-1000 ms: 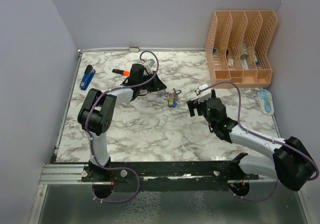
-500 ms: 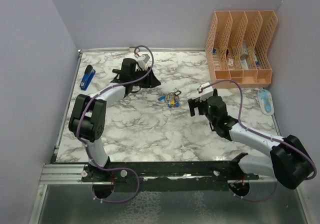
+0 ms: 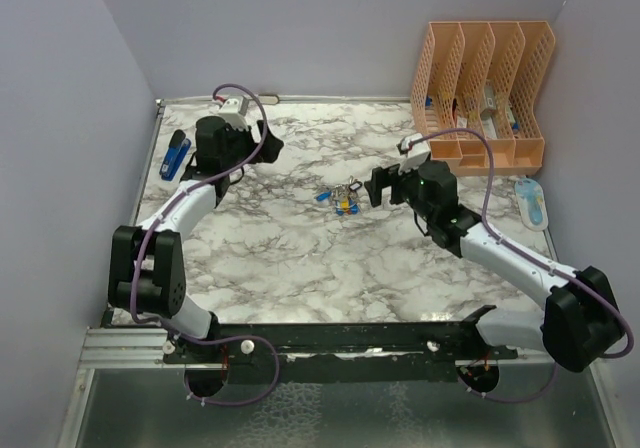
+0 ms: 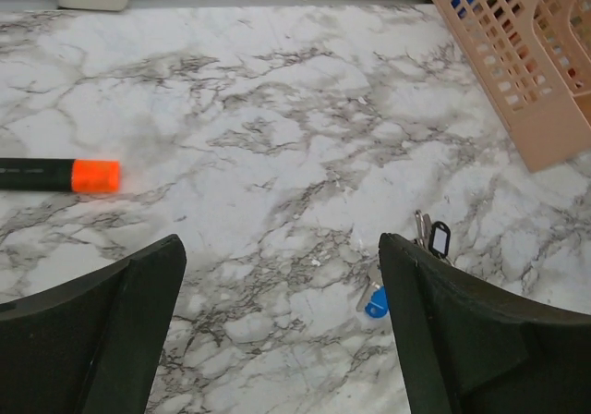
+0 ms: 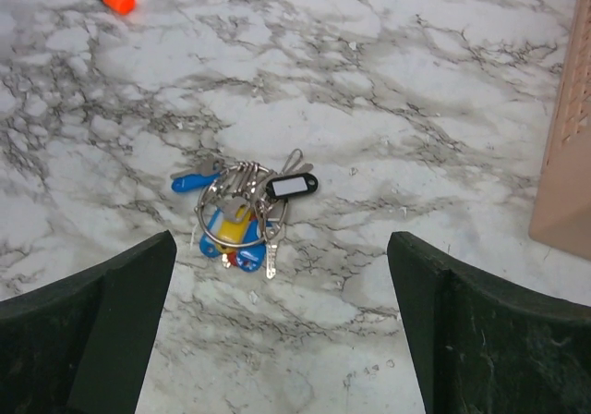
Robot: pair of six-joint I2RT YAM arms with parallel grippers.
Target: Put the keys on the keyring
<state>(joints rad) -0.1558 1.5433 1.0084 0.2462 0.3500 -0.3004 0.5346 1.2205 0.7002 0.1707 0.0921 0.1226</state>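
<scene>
The keyring (image 5: 242, 213), a silver wire ring with metal keys and yellow, black and blue tags, lies flat on the marble table (image 3: 300, 258) near its middle (image 3: 343, 196). One blue-tagged key (image 5: 189, 182) sticks out to the left of the ring, and two more blue tags (image 5: 245, 255) lie under its near edge. I cannot tell whether they are threaded on. My right gripper (image 5: 279, 240) hovers open just right of the cluster (image 3: 378, 183), holding nothing. My left gripper (image 4: 279, 240) is open and empty at the back left (image 3: 255, 148), well apart from the blue key (image 4: 374, 301).
An orange-capped black marker (image 4: 60, 175) lies near the left gripper. A blue stapler (image 3: 176, 155) sits at the left edge. A peach file organizer (image 3: 483, 93) stands at the back right, with a pale blue object (image 3: 531, 200) beside it.
My left gripper has opened and swung back left, away from the key cluster, which stays on the table. My right gripper has risen higher above the table and opened slightly wider.
</scene>
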